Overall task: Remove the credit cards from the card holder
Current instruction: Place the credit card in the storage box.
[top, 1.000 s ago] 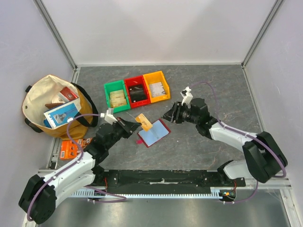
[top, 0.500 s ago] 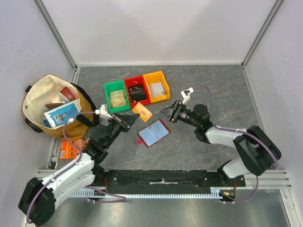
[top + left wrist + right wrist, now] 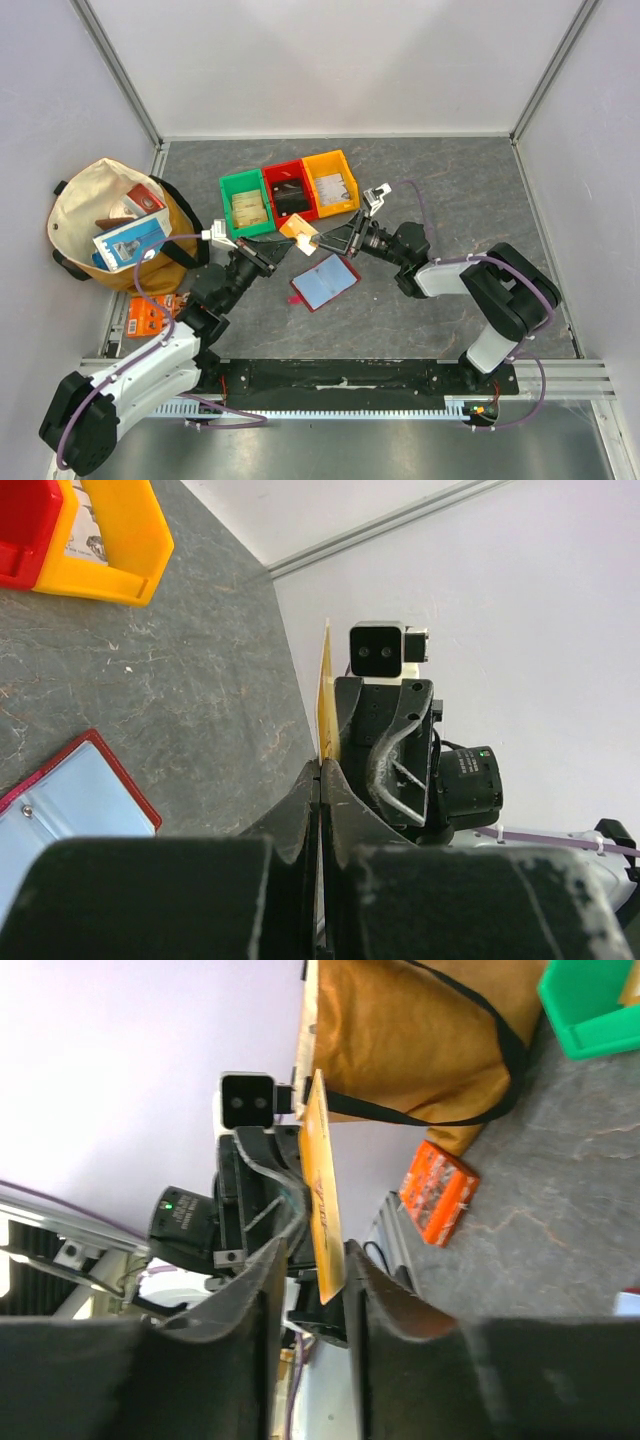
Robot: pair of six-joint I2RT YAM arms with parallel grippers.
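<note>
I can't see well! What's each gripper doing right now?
Left gripper: closed, holding the orange card.
Right gripper: open, straddling that card.

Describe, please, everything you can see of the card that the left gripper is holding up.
The card is a thin rectangle, orange on its face, paler along its edge, with marks I cannot read. It hangs clear of the table, between the red bin and the open card holder. The left gripper is shut on one end; the right gripper straddles the other, not clamped.
</note>
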